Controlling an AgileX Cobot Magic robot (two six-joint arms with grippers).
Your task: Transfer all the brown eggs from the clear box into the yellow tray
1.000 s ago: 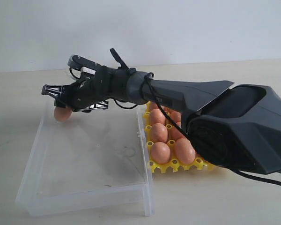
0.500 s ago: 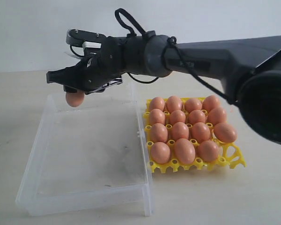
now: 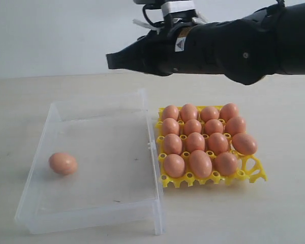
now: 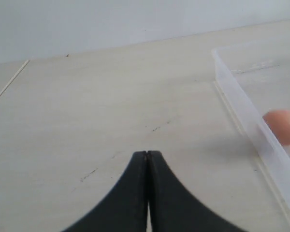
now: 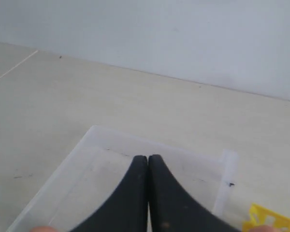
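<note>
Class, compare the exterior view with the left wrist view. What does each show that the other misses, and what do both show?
Only the exterior view shows the yellow tray, holding brown eggs in every cell but one front corner, and the right gripper raised above the box. Only the left wrist view shows the left gripper, jaws shut. Both show the clear box and the lone brown egg lying in it.

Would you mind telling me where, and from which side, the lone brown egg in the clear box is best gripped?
Probably across its short middle, coming straight down from above. The egg lies on its side in the clear box, near one side wall, so the walls hinder a sideways approach while its top is exposed.
</note>
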